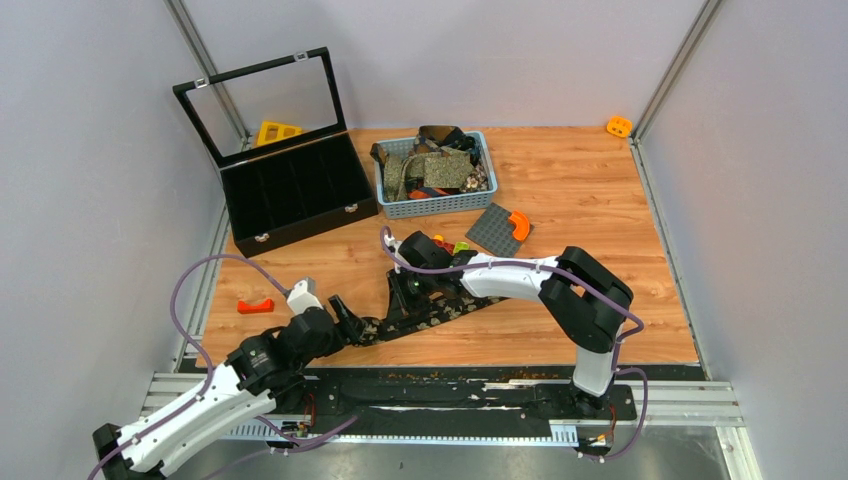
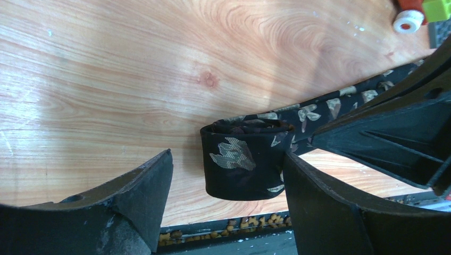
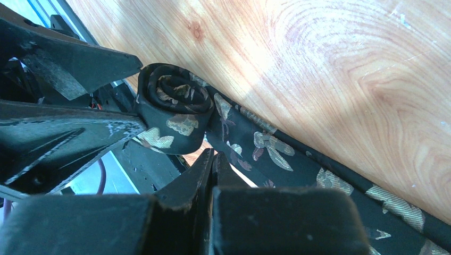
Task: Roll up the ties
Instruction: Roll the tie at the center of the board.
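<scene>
One black floral tie (image 1: pixel 440 308) lay on the table (image 1: pixel 600 200); its rolled end (image 2: pixel 244 159) (a snug coil) stood between the left gripper's (image 2: pixel 228 156) wide-spread fingers (image 2: pixel 143 196), touching one; the right gripper (image 3: pixel 211 158), pinched shut, pointed just beside it.

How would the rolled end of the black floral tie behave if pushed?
Likely soft and floppy: its unrolled tail lies limp and flat on the table. The roll looks loosely coiled, and the left hand stands open around it, so it may well unwind. Being round, a push could roll it.
</scene>
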`<state>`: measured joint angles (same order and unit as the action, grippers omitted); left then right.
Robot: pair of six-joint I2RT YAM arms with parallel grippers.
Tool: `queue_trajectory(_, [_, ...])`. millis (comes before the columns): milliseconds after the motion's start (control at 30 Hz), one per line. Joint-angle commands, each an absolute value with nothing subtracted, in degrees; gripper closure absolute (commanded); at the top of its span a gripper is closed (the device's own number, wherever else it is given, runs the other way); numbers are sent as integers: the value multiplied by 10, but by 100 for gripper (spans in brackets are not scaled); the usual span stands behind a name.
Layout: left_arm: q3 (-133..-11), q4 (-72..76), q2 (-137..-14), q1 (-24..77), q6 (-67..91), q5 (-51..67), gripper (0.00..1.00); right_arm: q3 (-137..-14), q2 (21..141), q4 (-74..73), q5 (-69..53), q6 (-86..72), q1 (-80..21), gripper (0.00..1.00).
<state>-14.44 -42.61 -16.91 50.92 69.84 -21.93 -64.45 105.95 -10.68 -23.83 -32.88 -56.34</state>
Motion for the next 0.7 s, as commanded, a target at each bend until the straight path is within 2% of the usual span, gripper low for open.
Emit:
queue_trajectory(0, [-130,-375,-207,511,707,-209,20,-664,1046,-104,-231,-321,-563,99])
queue_trajectory(333, [-106,-294,-276,511,699,-183,26,-657,1048,-102,-233,-319,-563,100])
queue_trajectory(667, [-99,-205,-353,511,671,-171,51,-650,1049,-99,-234,-317,-562,100])
